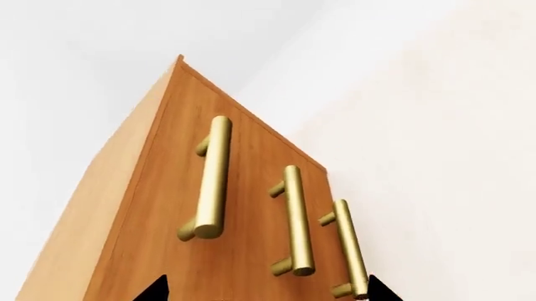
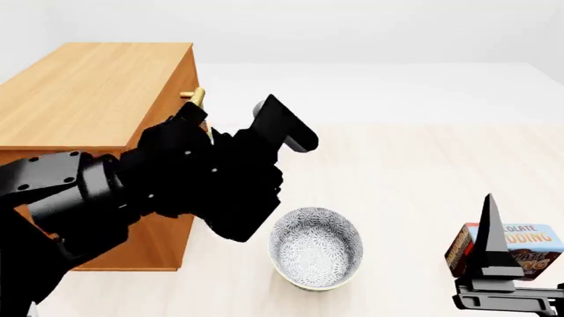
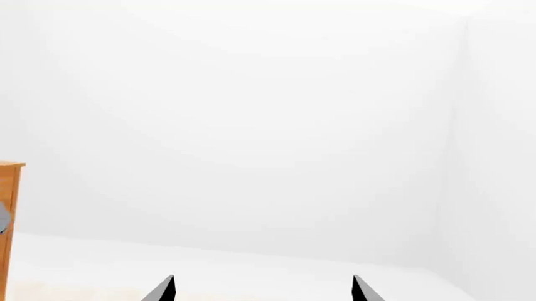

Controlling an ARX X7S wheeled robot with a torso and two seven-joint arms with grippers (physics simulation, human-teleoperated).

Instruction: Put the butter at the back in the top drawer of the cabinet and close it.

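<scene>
While the butter shows in no view, the cabinet (image 2: 88, 86) stands with its drawers shut, the left gripper (image 1: 261, 291) spread before their brass handles (image 1: 213, 179), the right gripper (image 3: 261, 290) spread near a box (image 2: 516, 247) lettered "OLATE…DDING".

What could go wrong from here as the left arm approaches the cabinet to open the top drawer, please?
The left gripper faces three near-identical brass handles, so it might close on a lower one instead of the top drawer handle. The left arm hides most of the cabinet front in the head view, making alignment hard to check. The bowl near the cabinet could get knocked.
</scene>
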